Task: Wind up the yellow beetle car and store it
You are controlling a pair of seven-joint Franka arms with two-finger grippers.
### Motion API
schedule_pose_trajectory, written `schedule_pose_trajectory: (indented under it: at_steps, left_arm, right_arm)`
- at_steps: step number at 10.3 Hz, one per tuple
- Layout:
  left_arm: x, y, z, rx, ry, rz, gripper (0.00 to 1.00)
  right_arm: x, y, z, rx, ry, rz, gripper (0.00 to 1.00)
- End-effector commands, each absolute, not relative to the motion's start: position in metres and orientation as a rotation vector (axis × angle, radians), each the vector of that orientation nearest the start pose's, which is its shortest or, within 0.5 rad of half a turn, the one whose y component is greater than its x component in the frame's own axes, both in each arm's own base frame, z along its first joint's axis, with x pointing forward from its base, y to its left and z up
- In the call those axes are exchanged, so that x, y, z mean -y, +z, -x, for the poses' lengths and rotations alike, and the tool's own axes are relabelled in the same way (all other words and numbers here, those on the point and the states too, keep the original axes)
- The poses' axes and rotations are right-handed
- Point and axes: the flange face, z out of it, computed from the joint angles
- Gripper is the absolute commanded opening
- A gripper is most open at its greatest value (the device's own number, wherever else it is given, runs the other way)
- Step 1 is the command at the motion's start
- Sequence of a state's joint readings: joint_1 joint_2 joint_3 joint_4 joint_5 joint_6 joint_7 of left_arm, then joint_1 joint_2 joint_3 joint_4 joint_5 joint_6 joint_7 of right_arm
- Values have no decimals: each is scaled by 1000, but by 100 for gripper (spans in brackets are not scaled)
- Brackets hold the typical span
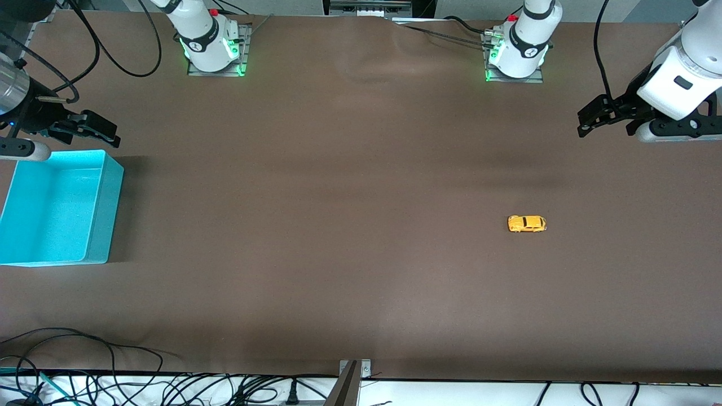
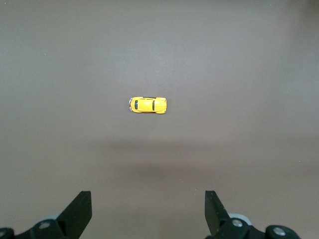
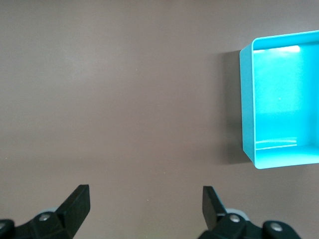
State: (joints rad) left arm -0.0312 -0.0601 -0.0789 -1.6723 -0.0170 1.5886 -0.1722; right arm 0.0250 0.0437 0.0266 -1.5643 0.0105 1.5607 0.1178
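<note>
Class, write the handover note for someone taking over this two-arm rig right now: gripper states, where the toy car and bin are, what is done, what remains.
Left gripper: open, empty, waiting above the table at the left arm's end.
Right gripper: open, empty, by the bin's edge nearest the robot bases.
Yellow beetle car: on its wheels on the table toward the left arm's end, untouched.
Blue bin: at the right arm's end, nothing in it.
Done: nothing yet.
Left: pick up the car, wind it, store it, presumably in the bin.
</note>
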Motion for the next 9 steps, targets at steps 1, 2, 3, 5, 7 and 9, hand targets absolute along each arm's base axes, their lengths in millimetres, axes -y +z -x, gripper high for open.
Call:
schedule_pose_trajectory:
  at_steps: [1,2,3,5,7,9]
  left_arm:
    - [63,616,-534,51,39,3130,100]
    - [65,615,-532,46,62,3127,100]
    - [65,617,-532,48,61,3128,100]
    - [65,618,-532,53,58,3128,100]
    - [65,624,-533,60,38,3135,100]
    - [83,597,-545,5,114,3130,100]
  right_arm:
    - [-32,605,-561,-123,121,3112,100]
    - [-31,607,-564,-95,113,3113,100]
    - [-30,607,-565,-95,104,3113,100]
    - [-34,604,-565,-93,108,3121,100]
    - [-35,603,-566,-91,111,3121,100]
    - [-38,598,-570,-84,115,3124,100]
